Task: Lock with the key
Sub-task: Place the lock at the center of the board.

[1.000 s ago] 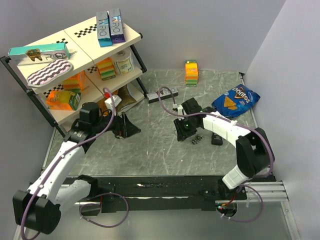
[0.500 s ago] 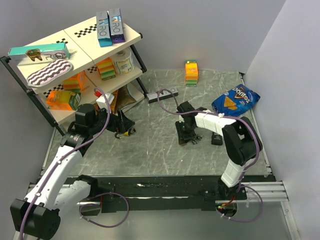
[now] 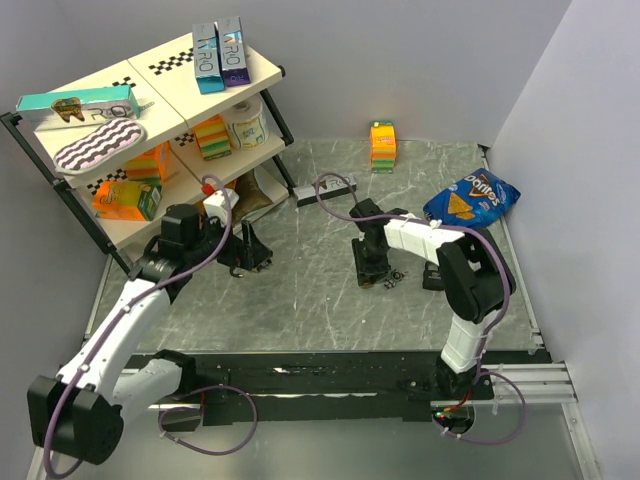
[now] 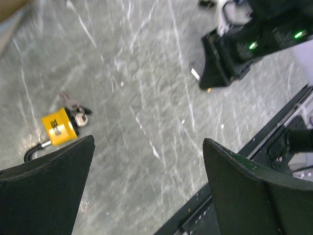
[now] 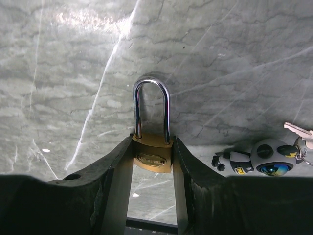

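Right gripper pinches brass padlock, shackle up. Left gripper spread wide over table; yellow lock lies below, key just beside it.

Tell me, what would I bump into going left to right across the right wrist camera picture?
padlock → toy keychain → silver key

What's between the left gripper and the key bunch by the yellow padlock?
Nothing visible. The left gripper is open above the table; the key lies beside the yellow lock, off to the left in the wrist view, with only bare surface in between.
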